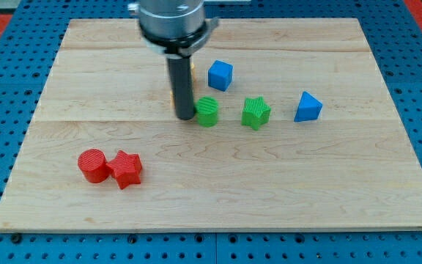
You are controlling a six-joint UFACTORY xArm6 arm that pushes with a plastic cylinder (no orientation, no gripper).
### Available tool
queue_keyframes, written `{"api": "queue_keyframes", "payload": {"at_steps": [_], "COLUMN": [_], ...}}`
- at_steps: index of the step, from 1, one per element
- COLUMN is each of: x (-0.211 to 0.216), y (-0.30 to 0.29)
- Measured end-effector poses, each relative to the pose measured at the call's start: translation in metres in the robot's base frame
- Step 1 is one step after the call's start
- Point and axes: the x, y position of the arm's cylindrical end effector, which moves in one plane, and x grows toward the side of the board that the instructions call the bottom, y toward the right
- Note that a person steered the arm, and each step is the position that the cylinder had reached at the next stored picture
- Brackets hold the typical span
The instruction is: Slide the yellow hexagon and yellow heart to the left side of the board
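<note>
Mid-board now: my tip (184, 117) planted just left of the green cylinder (207, 111), no fingers to report. Yellow blocks (193, 71) almost wholly hidden behind the rod, only slivers showing, shapes impossible to tell. Best approached from their right side, pushed leftward slowly, avoiding the blue cube (220, 75) nearby.

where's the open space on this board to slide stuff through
Bare wood runs along the view's bottom right, below the green star and blue triangle, and at the top left, above the red cylinder and red star. It is crowded around my tip, beside the green cylinder and blue cube.
</note>
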Motion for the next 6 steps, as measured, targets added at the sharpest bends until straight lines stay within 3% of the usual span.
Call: {"api": "queue_keyframes", "payload": {"at_steps": [1,3,4,5,6], "x": [-0.027,-0.097,-0.114,-0.072,-0.068], "y": [0.024,0.008,-0.042,-0.044,-0.007]}}
